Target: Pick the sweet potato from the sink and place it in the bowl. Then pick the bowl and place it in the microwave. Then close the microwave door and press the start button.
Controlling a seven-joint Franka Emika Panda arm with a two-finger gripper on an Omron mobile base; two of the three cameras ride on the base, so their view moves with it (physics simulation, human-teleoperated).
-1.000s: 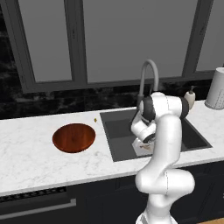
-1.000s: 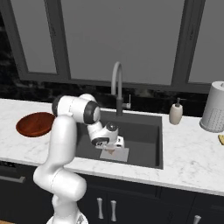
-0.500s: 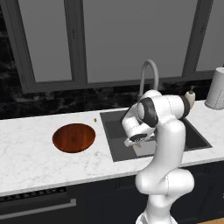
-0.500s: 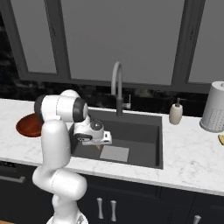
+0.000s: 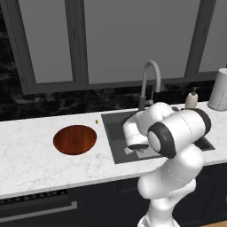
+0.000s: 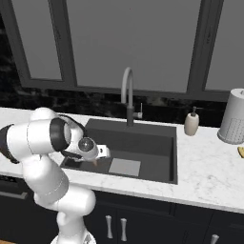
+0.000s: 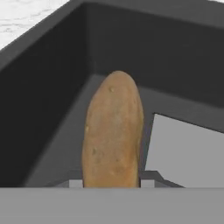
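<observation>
— Surroundings were noted how?
— Beside the sink point(image 6: 174, 157), a soap bottle point(image 6: 191, 124) and a white canister point(image 6: 233, 116) were seen on the right counter; the faucet point(image 5: 149, 82) was seen behind the basin. The bowl point(image 5: 75, 139) was seen well to the left.
— And the gripper point(image 7: 111, 183)?
— Partly closed, with the sweet potato point(image 7: 113, 133) clamped between its tips, above the sink's left part. The grip was shown in the hand view; from the base cameras it was largely hidden by the arm.

Grey-framed windows point(image 5: 119, 40), black marble backsplash point(image 5: 44, 104), white marble counter point(image 5: 35, 164), dark cabinets point(image 6: 157, 224)
</observation>
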